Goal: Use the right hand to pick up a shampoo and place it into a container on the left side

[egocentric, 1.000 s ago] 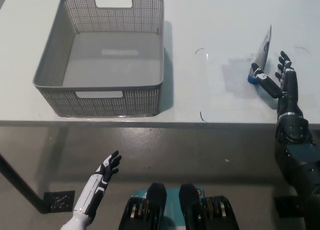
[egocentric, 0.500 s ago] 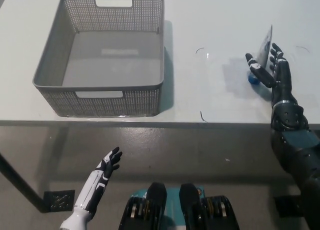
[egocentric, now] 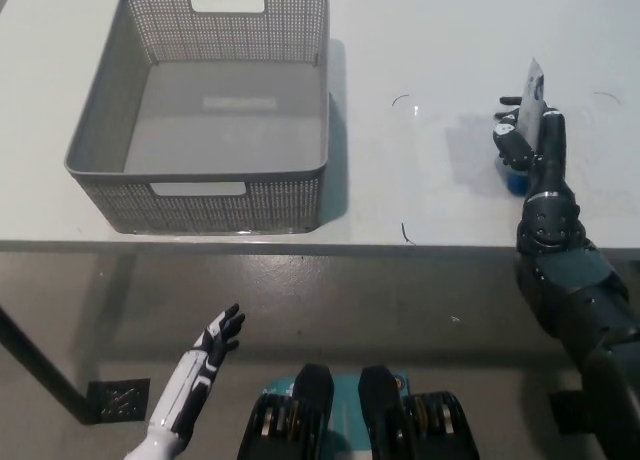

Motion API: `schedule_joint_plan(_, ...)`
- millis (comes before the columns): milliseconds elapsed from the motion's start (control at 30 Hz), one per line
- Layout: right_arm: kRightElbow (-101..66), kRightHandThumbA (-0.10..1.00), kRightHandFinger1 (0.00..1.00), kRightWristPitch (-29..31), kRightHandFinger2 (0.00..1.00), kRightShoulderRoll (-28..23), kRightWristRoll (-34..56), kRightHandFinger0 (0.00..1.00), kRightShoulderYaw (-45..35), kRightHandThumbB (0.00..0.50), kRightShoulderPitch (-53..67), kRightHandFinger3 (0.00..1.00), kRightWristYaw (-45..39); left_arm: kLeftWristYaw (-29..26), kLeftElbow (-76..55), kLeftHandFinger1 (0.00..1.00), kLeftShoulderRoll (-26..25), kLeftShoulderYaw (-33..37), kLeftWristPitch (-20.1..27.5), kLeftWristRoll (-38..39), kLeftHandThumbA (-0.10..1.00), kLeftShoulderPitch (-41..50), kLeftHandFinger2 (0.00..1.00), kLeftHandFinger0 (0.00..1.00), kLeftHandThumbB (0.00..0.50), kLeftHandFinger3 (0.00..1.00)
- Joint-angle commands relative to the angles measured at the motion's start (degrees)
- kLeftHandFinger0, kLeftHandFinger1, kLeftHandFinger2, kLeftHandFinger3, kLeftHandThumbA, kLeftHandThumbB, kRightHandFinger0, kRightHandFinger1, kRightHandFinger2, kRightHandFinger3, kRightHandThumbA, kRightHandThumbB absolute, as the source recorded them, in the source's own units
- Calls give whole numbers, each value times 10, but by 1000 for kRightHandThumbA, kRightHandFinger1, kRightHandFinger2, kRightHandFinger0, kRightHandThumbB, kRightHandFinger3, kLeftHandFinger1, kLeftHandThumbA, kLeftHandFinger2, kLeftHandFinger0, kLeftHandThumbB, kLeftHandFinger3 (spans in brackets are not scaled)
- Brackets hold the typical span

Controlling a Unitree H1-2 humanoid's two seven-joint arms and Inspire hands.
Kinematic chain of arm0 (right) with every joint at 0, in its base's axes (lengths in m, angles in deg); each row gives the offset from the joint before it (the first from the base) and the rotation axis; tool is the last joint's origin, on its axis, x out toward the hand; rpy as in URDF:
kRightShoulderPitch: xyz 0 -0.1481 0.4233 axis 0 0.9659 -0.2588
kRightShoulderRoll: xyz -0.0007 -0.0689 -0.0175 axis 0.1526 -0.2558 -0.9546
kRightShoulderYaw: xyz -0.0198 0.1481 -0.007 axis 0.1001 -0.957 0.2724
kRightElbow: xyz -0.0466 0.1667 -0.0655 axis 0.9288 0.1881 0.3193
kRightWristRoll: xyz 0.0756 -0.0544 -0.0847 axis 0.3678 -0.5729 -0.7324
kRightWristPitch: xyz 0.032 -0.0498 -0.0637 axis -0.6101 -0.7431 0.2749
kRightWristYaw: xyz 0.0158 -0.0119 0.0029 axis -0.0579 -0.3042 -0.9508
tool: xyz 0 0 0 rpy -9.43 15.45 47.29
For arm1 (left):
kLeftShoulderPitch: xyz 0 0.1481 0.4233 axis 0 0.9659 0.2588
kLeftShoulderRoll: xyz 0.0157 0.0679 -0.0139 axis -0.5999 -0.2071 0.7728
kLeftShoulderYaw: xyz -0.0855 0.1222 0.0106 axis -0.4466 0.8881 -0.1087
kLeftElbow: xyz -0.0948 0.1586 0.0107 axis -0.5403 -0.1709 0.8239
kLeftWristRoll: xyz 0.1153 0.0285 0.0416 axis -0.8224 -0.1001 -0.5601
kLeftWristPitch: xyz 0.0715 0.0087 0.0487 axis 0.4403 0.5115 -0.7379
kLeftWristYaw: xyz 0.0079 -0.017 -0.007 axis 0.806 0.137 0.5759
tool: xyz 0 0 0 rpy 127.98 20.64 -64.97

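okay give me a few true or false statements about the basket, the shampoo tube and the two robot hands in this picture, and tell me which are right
1. The grey basket holds nothing. True.
2. The shampoo tube lies inside the basket. False: it stands on the white table, far to the basket's right, blue cap down.
3. The black right robot hand is at the shampoo tube, fingers wrapped about its lower part. True.
4. The white left robot hand rests on the basket's rim. False: it hangs open below the table's front edge, touching nothing.
5. The basket has a cut-out handle in its near wall. True.
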Motion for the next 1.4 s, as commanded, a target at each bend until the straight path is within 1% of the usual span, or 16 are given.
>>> schedule_joint_plan(0,-13,-100,57,12,494,-4,41,0,-34,133,-8,654,6,12,-31,1000,0,2,-14,11,995,14,1000,1000,131,1000)
schedule_joint_plan(133,-18,-100,17,20,471,-2,41,0,-44,140,-6,660,5,5,-30,1000,2,1,-8,6,981,18,1000,1000,117,1000)
schedule_joint_plan(233,-32,-100,21,20,498,2,14,0,-27,154,-7,659,30,7,-33,1000,3,1,-8,8,977,22,1000,1000,103,1000)
schedule_joint_plan(300,-46,-100,14,23,508,8,10,0,-23,155,-10,648,35,11,-39,1000,1,2,-24,11,975,24,1000,1000,114,1000)
schedule_joint_plan(333,-57,-100,24,32,524,11,5,0,-18,148,-10,645,34,15,-46,1000,0,3,-43,15,973,26,1000,1000,143,1000)
schedule_joint_plan(400,-91,-100,130,35,601,19,-14,0,-4,148,-8,667,47,16,-52,1000,-2,5,-46,12,963,31,1000,1000,148,1000)
schedule_joint_plan(500,-157,-100,189,37,627,34,-19,0,6,151,0,657,42,18,-52,1000,-3,6,-48,11,958,34,1000,1000,148,1000)
schedule_joint_plan(600,-267,-100,154,5,548,60,-28,0,22,125,22,609,23,20,-48,1000,-1,7,-43,13,955,39,1000,1000,145,1000)
schedule_joint_plan(667,-335,-100,112,-35,518,79,-17,0,26,122,36,634,4,20,-43,1000,0,8,-40,13,955,40,1000,1000,153,1000)
schedule_joint_plan(767,-387,-100,165,-76,581,101,-44,0,47,144,34,676,11,16,-30,1000,0,9,-25,4,959,35,1000,1000,145,1000)
schedule_joint_plan(833,-397,-100,236,-75,663,115,-48,0,57,150,28,686,6,16,-24,1000,0,9,-23,3,959,33,1000,1000,148,1000)
schedule_joint_plan(900,-401,-100,262,-79,675,127,-47,0,65,137,21,688,0,16,-26,1000,0,11,-28,1,960,34,1000,1000,163,1000)
schedule_joint_plan(967,-401,-100,275,-81,684,142,-60,0,83,136,9,711,-2,18,-22,1000,0,11,-28,4,954,32,1000,1000,184,1000)
schedule_joint_plan(1100,-388,-100,272,-83,682,164,-60,0,97,130,-9,738,-7,17,-11,1000,1,14,-17,-2,955,28,1000,1000,191,1000)
schedule_joint_plan(1233,-360,-100,300,-87,703,185,-58,0,104,137,-26,709,-8,22,-15,1000,1,15,-29,4,948,29,1000,1000,219,1000)
schedule_joint_plan(1367,-318,-100,303,-71,718,197,-68,0,112,146,-48,716,-3,26,-8,1000,4,15,-25,11,904,24,1000,1000,205,1000)
